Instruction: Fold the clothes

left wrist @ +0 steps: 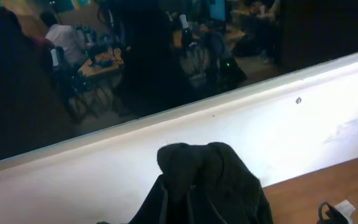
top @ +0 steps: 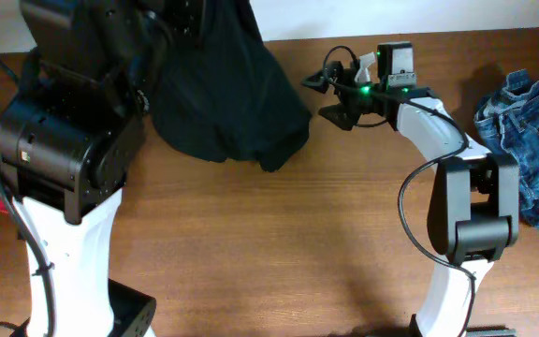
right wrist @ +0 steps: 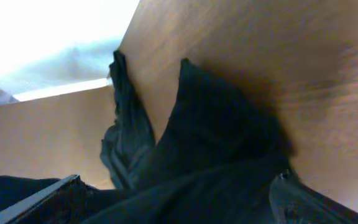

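A brown wooden table (top: 279, 243) meets a white wall (left wrist: 278, 124) along its far edge. Above the wall, a dim room with desks (left wrist: 101, 62) shows.

Quick count: one black garment (top: 227, 103), one pair of blue denim jeans (top: 531, 140), two robot arms, left arm (top: 64, 178) and right arm (top: 461, 206), one worktop (top: 279, 253).

The bunched garment (top: 227, 103) hangs over the far part of the table (top: 298, 234), left of centre, its far end gathered up at the left gripper (left wrist: 179, 208) in front of the wall (top: 419, 19). Just right of the garment is the right gripper (top: 328, 96); the right arm (top: 461, 206) reaches back to the near edge. The jeans (top: 530, 140) lie well apart, at the table's right edge.
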